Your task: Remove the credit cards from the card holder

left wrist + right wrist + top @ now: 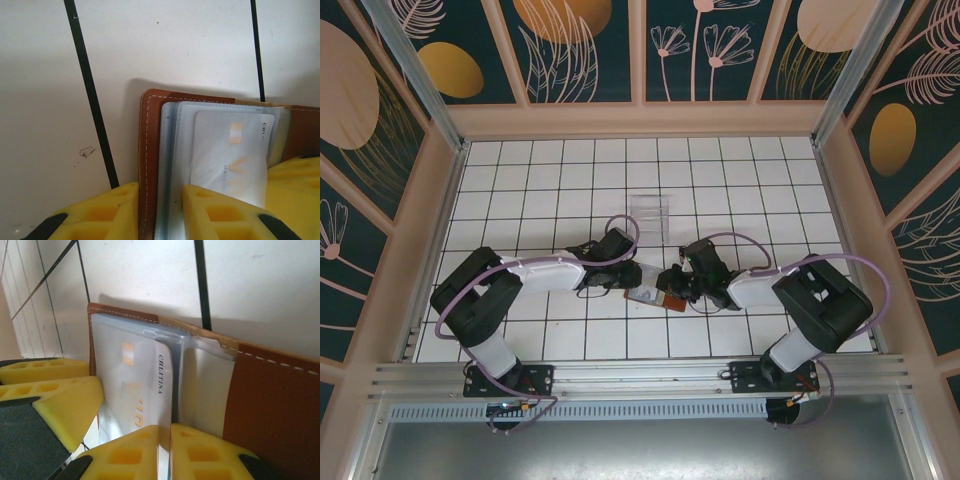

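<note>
Both claws meet mid-table over the holder [660, 299], which is open, low over the white tiles and well short of the clear tray [650, 214]. I can't tell whether it's resting or just lifted. Left claw [160, 202] is nearly closed, pads clamped on the holder's edge with the brown leather cover and outer plastic sleeves between them. That's my anchor. Right claw [165, 435] is nearly closed too, fingertips pinched on the edge of the top card [142, 385], the pale one with orange marks. I can't tell if I've got bare card or card plus sleeve film, since the glossy film lies right over it. Handling, my read: the card is light, thin and stiff with slick faces. A flat pinch across both faces near the exposed edge is the only decent hold, and it'll slip if pulled at an angle. The sleeves are soft and floppy and probably cling, so pull straight out along the pocket, slowly. The holder is light and limp at the fold, and without the left clamp it would likely drag along. Leather grips well and film doesn't, so the left hold belongs on the stitched edge. More sleeves sit behind this one. I can't see what's in them.
</note>
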